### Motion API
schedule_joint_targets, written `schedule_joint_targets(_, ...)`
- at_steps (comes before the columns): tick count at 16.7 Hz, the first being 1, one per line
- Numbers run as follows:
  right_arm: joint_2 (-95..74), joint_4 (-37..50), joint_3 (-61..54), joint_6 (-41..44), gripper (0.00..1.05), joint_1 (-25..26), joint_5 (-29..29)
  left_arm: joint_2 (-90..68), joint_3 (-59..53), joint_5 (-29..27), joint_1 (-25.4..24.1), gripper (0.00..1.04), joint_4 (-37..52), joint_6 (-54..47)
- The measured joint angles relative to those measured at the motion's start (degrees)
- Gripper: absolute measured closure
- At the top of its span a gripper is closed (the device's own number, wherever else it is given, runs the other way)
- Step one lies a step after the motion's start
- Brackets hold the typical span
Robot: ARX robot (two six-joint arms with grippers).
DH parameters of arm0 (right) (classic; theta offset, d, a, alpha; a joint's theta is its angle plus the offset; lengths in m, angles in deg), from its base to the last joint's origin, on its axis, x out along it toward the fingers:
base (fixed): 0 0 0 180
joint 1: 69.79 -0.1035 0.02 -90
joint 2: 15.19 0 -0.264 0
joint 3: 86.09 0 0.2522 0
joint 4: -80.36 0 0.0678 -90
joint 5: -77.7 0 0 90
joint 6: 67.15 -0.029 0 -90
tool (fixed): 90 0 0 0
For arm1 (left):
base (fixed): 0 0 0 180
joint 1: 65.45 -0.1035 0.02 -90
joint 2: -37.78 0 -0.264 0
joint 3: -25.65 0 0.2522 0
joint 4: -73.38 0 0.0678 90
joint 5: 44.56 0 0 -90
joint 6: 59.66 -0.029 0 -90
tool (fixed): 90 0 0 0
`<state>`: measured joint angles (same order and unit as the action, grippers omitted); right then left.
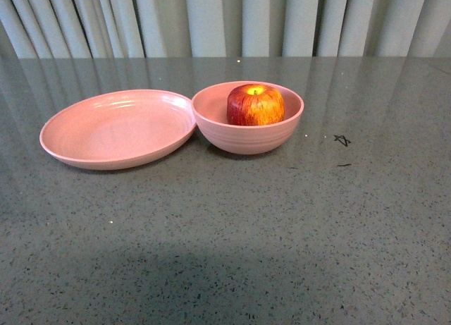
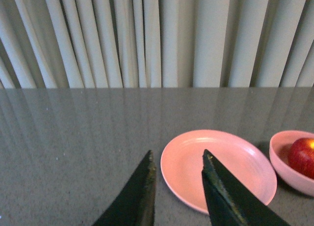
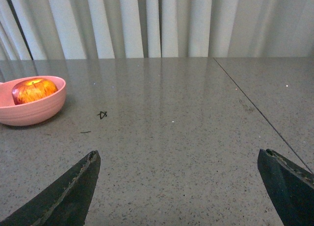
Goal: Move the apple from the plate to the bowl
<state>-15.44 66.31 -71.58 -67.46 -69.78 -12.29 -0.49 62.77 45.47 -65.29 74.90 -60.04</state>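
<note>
No brand, label or legible writing appears on any item; the only mark is a small black star-like scribble [image 1: 342, 139] on the grey speckled table [image 1: 225, 240], right of centre in the front view, with a short dark dash just below it. Going left to right in the front view: the plate [image 1: 106, 138] sits at centre left, shallow and bare, its right rim touching or all but touching the bowl [image 1: 246, 140] at frame centre. The apple [image 1: 255, 105] rests inside the bowl, upright, stem hollow facing up and showing yellow-green, its axis vertical; its top stands slightly above the bowl rim. Pale pleated curtains [image 1: 225, 18] close off the upper edge behind the table. Neither arm shows in the front view. In the left wrist view, the left gripper [image 2: 179, 162] has its two dark fingers a narrow gap apart, holding nothing, at the bottom centre, with the plate beyond them. In the right wrist view, the right gripper [image 3: 179, 160] is spread wide, fingers at the lower left and lower right corners, holding nothing, with bare table between; the bowl and apple lie at the left edge.
</note>
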Motion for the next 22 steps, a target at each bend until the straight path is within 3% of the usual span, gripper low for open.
schedule_joint_targets(7, 0.0, 0.0, 0.0, 0.0, 0.07, 0.0, 0.0, 4.5, -7.3, -0.1, 0.0, 1.03, 2.3, 0.2)
schedule_joint_targets(22, 0.0, 0.0, 0.0, 0.0, 0.07, 0.0, 0.0, 23.8, -20.9, 0.0, 0.0, 1.04, -3.3, 0.2)
